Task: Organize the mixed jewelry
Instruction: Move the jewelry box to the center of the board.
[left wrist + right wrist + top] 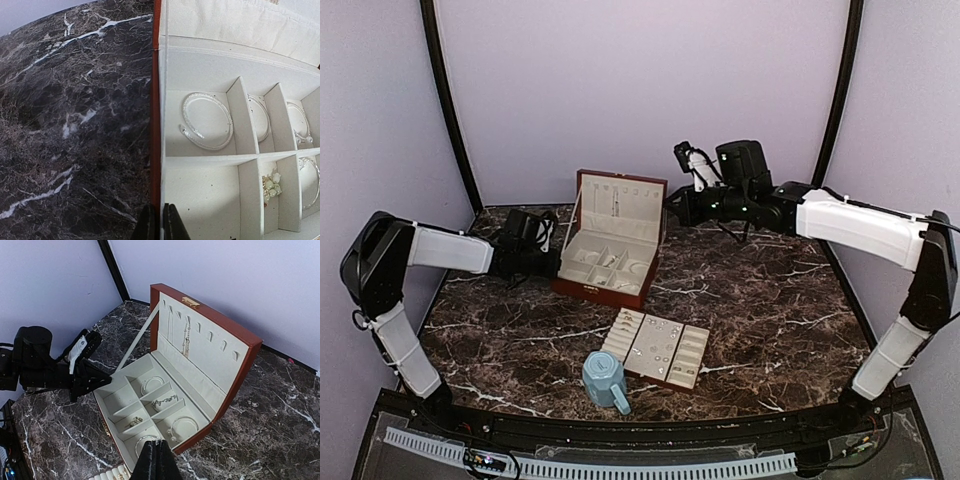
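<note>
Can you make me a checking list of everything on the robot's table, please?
Surface: dark marble table with white veins.
Job's things: silvery bracelets lie in compartments of the open jewelry box; small pieces sit on the tray.
Clutter: blue mug beside the tray.
Pincers: left pincer shut on the box's side wall; right pincer shut, empty, near the box.
Cables: black cable loops at the left wrist.
Surroundings: lilac walls, black poles.

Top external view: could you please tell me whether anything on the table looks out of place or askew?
Only mildly: the ring tray lies slightly askew to the open jewelry box, and a light-blue mug sits by the tray's near-left corner, where it hardly belongs. Nothing looks spilled or damaged.
</note>
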`<state>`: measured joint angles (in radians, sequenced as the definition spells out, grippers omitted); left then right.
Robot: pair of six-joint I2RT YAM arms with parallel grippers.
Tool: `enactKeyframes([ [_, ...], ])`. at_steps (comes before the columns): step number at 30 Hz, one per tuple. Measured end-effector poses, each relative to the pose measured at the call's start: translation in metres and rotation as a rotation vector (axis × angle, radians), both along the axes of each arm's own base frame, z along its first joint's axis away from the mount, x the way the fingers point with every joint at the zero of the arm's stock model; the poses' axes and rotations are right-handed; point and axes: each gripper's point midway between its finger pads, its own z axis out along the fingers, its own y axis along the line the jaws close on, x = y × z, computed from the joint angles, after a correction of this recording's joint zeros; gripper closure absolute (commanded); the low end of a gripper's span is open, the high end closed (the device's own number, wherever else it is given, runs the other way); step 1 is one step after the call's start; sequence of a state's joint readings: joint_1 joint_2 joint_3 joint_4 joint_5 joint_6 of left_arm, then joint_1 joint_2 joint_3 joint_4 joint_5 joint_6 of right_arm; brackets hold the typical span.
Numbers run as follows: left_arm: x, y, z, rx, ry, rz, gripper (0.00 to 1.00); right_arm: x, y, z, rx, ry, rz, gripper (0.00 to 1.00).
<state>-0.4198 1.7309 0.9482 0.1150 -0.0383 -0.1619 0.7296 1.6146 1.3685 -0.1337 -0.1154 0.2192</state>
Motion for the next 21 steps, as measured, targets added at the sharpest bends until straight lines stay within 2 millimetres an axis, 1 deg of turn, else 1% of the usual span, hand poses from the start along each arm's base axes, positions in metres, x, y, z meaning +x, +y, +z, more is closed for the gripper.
enactKeyframes([
  [1,0.000,0.000,0.000,-0.003,0.000,0.002,0.81,0.000,0.003,0.000,-0.007,0.001,0.006,1.00],
  [2,-0.001,0.000,0.000,-0.008,0.001,0.006,0.72,0.000,0.006,0.000,-0.013,0.001,0.012,1.00],
  [3,-0.002,0.000,0.000,-0.011,0.005,0.003,0.68,0.000,0.008,0.001,-0.018,0.000,0.015,1.00],
  [4,-0.006,0.000,-0.001,-0.018,0.014,0.004,0.61,0.001,0.011,0.002,-0.022,-0.001,0.019,1.00],
  [5,-0.008,0.000,-0.001,-0.020,0.017,0.001,0.57,0.001,0.013,0.003,-0.024,-0.002,0.022,1.00],
  [6,-0.011,0.000,0.000,-0.025,0.021,0.001,0.50,0.003,0.015,0.005,-0.025,-0.006,0.024,1.00],
  [7,-0.012,0.000,0.003,-0.030,0.019,0.000,0.47,0.005,0.018,0.007,-0.024,-0.010,0.026,1.00],
  [9,-0.013,-0.001,0.011,-0.041,0.005,-0.001,0.36,0.009,0.023,0.009,-0.025,-0.015,0.027,1.00],
  [10,-0.013,-0.002,0.016,-0.045,-0.006,-0.006,0.34,0.011,0.026,0.009,-0.027,-0.013,0.028,1.00],
  [11,-0.013,-0.002,0.023,-0.052,-0.018,-0.005,0.29,0.013,0.028,0.009,-0.030,-0.013,0.029,1.00],
  [15,-0.014,-0.001,0.058,-0.082,-0.087,-0.010,0.20,0.021,0.037,0.008,-0.045,-0.015,0.028,1.00],
  [21,-0.016,0.000,0.112,-0.129,-0.180,-0.032,0.12,0.040,0.051,0.011,-0.067,-0.035,0.007,1.00],
])
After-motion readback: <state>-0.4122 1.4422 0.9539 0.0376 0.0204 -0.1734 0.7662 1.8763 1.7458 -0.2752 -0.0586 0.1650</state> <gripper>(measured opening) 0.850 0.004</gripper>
